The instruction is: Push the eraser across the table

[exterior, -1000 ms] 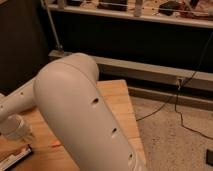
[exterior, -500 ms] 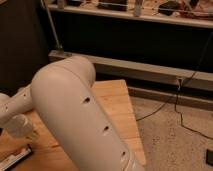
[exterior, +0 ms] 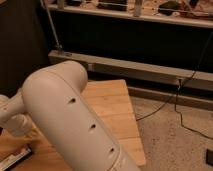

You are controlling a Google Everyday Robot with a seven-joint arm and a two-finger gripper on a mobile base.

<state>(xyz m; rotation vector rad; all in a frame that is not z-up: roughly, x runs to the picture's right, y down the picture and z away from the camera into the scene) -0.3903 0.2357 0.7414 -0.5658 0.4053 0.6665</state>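
Now swung further left and lower than a moment earlier, the robot's bulky white jointed arm fills the foreground above the small square table of light, yellowish wooden planks, baring more of the tabletop's right half. Its pale wrist link has dipped toward the near left corner. There the two-finger gripper shows, blurred, just left of the arm, its fingers closed together with nothing visibly between them. A flat, dark object with a red-and-white edge lies on the planks at that corner, just below the wrist (probably the eraser, though too little of it shows to be sure). It sits about where it did a second ago. The sweep therefore looks like positioning, or the very start of a push, rather than progress: the eraser appears to have nearly the whole table yet to cross, toward the bare far side.
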